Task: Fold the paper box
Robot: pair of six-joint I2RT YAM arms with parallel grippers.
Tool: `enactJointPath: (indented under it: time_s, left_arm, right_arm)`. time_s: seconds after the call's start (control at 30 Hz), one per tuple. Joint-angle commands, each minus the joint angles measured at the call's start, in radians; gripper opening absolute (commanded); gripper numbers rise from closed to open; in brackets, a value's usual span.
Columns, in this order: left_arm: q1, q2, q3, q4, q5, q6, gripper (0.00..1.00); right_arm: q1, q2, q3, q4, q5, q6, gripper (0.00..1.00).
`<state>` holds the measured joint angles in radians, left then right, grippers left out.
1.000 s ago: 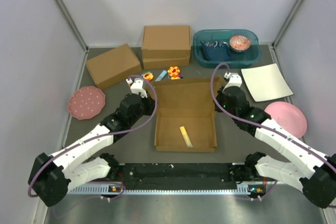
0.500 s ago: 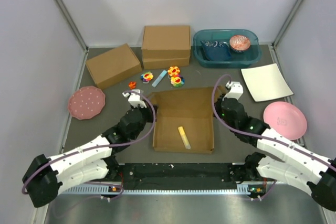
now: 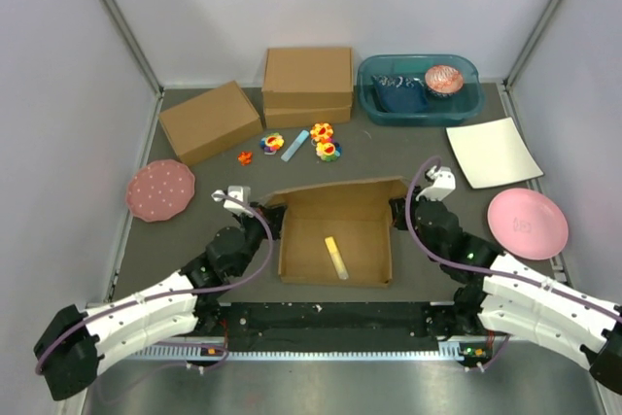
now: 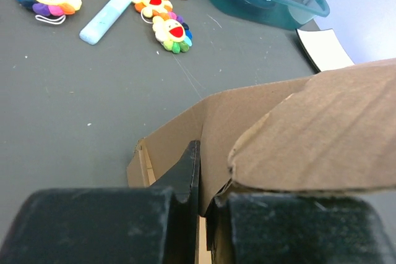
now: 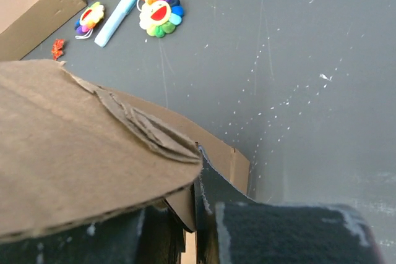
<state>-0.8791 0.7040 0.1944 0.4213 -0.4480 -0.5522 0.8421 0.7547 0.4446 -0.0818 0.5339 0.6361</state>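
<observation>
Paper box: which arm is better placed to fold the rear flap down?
Right, marginally. The left gripper and right gripper both pinch the sides of the paper box's rear flap; the raised flap overhangs the right one more.

Your left arm (image 3: 146, 303) lies low and stretched, running from its base at the near left forward and inward. Your left end effector (image 3: 270, 214) has its jaws clamped on the left side of the paper box's raised rear flap, near the far corner. Your right arm (image 3: 525, 284) mirrors it from the near right. Your right end effector (image 3: 397, 211) is pinched onto the right side of the flap.
</observation>
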Motion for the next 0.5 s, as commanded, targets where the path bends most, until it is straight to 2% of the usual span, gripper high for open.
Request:
enactJointPath:
  time_s: [0.0, 0.2, 0.3, 0.47]
  left_arm:
    - [-0.006, -0.040, -0.055, 0.025, -0.018, -0.058, 0.00]
    - [-0.004, -0.083, -0.095, 0.022, -0.034, -0.057, 0.00]
    - [-0.004, -0.106, -0.115, 0.017, -0.043, -0.064, 0.00]
    - [-0.004, -0.129, -0.145, 0.077, -0.066, -0.061, 0.00]
  right_arm:
    - [0.075, 0.031, -0.044, -0.098, 0.018, 0.151, 0.01]
    - [0.176, 0.052, -0.109, -0.087, 0.101, 0.264, 0.02]
    - [0.189, 0.043, -0.139, -0.087, 0.095, 0.342, 0.00]
    - [0.192, 0.035, -0.092, -0.116, 0.095, 0.361, 0.00]
